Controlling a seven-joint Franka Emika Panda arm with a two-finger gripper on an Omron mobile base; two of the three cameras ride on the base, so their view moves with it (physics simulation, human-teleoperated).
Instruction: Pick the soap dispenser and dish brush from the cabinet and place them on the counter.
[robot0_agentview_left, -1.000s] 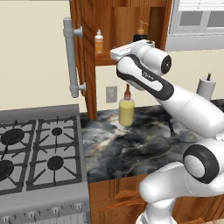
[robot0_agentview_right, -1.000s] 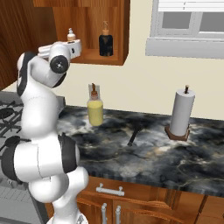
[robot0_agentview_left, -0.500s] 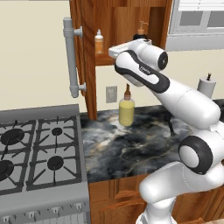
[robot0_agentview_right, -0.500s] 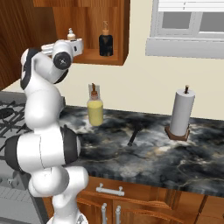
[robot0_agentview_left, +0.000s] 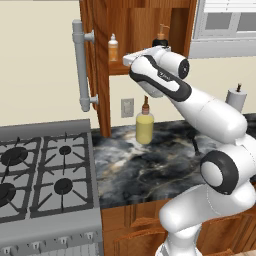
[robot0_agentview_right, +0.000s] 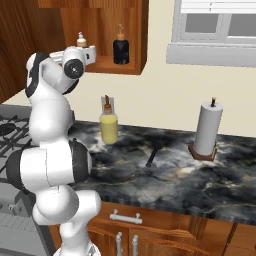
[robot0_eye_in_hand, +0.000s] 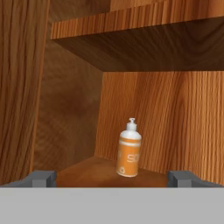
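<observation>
The cabinet (robot0_agentview_left: 150, 20) hangs with its door swung open. On its lower shelf stands the soap dispenser (robot0_eye_in_hand: 129, 151), a small orange bottle with a white pump, also seen in the base views (robot0_agentview_left: 113, 49) (robot0_agentview_right: 81, 40). My gripper (robot0_eye_in_hand: 112, 178) is open at the shelf's front edge, level with the dispenser and a short way from it, nothing between its fingertips (robot0_eye_in_hand: 43, 178). The white hand (robot0_agentview_left: 132, 59) (robot0_agentview_right: 90, 52) sits just right of the bottle. A dark slender dish brush (robot0_agentview_right: 152, 156) (robot0_agentview_left: 194, 142) lies on the black marble counter (robot0_agentview_right: 175, 180).
A black pump bottle (robot0_agentview_right: 120, 47) stands further right on the same shelf. A yellow bottle (robot0_agentview_left: 145, 125) is on the counter below the cabinet, a paper towel holder (robot0_agentview_right: 207, 131) to the right. The open door with its grey bar handle (robot0_agentview_left: 80, 65) sits left, above the stove (robot0_agentview_left: 40, 170).
The hand has moved forward toward the orange bottle, and the elbow has risen. The jaws stay wide apart. Nothing on the shelf or counter has moved.
</observation>
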